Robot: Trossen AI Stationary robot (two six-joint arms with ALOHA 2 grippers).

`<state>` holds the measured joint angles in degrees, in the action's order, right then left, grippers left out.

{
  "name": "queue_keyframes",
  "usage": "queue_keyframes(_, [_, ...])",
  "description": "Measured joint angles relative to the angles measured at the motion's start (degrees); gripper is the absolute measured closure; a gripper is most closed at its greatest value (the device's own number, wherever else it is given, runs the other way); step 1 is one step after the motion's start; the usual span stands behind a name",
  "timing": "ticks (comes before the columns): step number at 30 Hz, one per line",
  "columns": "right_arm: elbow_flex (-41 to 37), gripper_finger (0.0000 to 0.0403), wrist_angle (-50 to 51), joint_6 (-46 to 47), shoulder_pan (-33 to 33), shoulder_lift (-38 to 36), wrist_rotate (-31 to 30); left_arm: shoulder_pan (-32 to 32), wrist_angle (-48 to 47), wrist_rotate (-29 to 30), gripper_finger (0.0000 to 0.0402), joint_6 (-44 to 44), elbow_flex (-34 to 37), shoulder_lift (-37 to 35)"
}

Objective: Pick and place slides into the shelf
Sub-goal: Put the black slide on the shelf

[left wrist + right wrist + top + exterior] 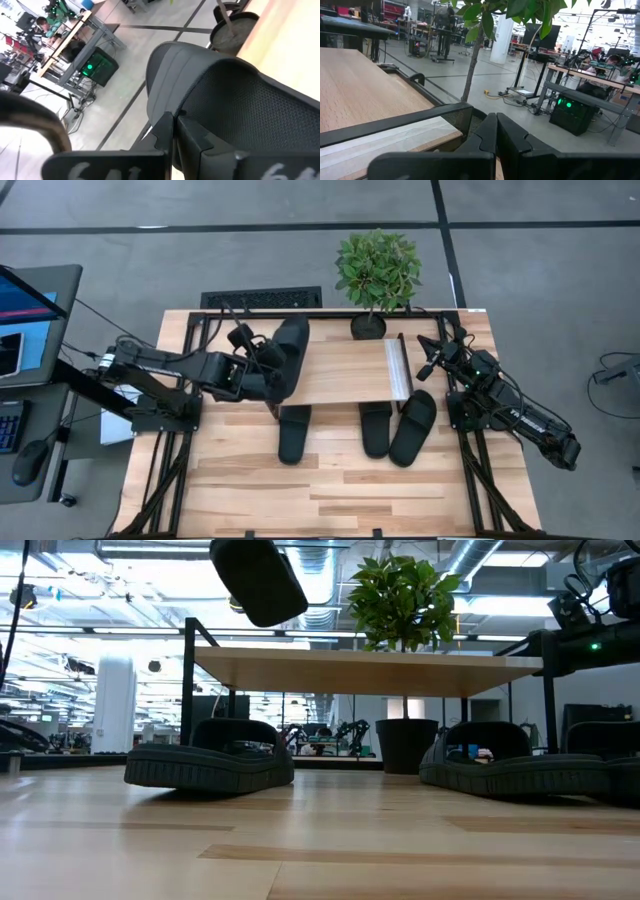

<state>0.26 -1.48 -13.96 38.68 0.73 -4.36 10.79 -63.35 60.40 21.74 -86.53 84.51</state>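
Right now, left side first: my left gripper (pixel 262 370) is clamped shut on a slide (pixel 287 355), pinching its edge so the sandal hangs tilted over the left end of the shelf (pixel 345 370). In the low view it floats clear above the board, so I judge it is being carried in for setting down on top. Moving right, three more slides wait on the table: one (pixel 295 432) pokes out from under the shelf's front edge near the left, one (pixel 376 428) sits likewise toward the right, and the last (pixel 414 427) lies angled just beside it. A potted plant (pixel 377 272) stands behind the shelf. Far right, my right gripper (pixel 434 358) waits near the shelf's pale end strip, fingers pressed together, holding nothing.
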Motion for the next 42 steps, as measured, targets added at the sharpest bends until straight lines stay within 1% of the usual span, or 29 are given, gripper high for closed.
queue_keyframes(7, [0.0,0.0403,0.0,0.0,0.0,0.0,0.0,1.6,-0.4,0.5,0.0401,2.1,1.7,0.0])
queue_keyframes(10, [0.0,0.0403,0.0,0.0,0.0,0.0,0.0,1.7,0.0,1.5,0.0401,2.6,2.1,0.0])
queue_keyframes(17, [0.0,0.0403,0.0,0.0,0.0,0.0,0.0,1.3,0.3,2.8,0.0401,4.6,5.6,0.0])
queue_keyframes(31, [0.0,0.0403,0.0,0.0,0.0,0.0,0.0,1.1,1.5,3.6,0.0401,5.1,5.8,0.1])
queue_keyframes(37, [0.0,0.0403,0.0,0.0,0.0,0.0,0.0,1.0,3.0,4.9,0.0401,3.4,5.8,3.0])
queue_keyframes(42, [0.0,0.0403,-0.2,0.0,0.0,0.1,0.0,0.3,2.0,4.4,0.0401,3.3,5.8,4.8])
